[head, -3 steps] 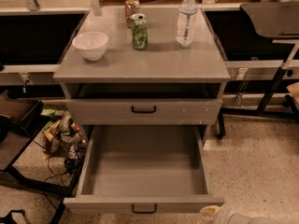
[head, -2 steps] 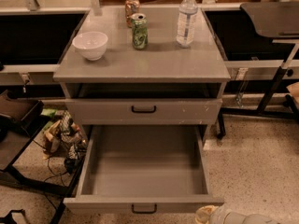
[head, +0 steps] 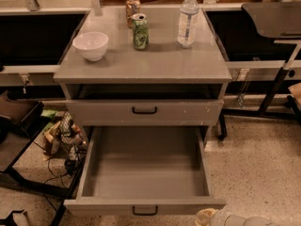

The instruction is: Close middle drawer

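Note:
The middle drawer point(head: 146, 166) of the grey cabinet is pulled far out toward me. Its deep grey tray is empty. Its low front panel point(head: 94, 205) lies at the bottom edge, with a small black bar handle point(head: 145, 210). Above it, the top drawer front point(head: 188, 112) with white chipped specks is closed. The lowest drawer is hidden under the open one. My gripper point(head: 205, 216) shows at the bottom edge, just below the panel's right end and at floor level in the picture. The pale arm point(head: 244, 220) trails off to the right.
On the cabinet top point(head: 155, 62) stand a white bowl point(head: 91, 45), a green can point(head: 139, 31), a brown can point(head: 132, 5) and a water bottle point(head: 188, 18). Cables and clutter point(head: 61, 138) lie on the floor at left. A black table frame point(head: 275, 88) stands at right.
My gripper and arm have slid left along the bottom edge, closer to the open drawer's front right corner. The drawer has not moved.

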Action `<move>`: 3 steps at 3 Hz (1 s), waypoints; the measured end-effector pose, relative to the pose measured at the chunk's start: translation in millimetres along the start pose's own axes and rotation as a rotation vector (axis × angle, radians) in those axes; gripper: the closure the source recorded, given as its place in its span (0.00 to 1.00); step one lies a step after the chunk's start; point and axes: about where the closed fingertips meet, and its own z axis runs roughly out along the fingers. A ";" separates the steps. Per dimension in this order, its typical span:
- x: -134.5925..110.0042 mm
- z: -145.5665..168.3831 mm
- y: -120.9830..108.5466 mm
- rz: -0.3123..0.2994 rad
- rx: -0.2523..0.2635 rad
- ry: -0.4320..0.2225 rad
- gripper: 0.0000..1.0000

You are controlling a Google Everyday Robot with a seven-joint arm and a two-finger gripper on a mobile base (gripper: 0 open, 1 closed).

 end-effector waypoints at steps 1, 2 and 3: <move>3.0 22.3 12.8 -0.002 -0.010 -0.050 1.00; 8.0 53.8 27.8 -0.013 -0.013 -0.156 1.00; 2.2 84.7 27.4 -0.040 -0.020 -0.273 1.00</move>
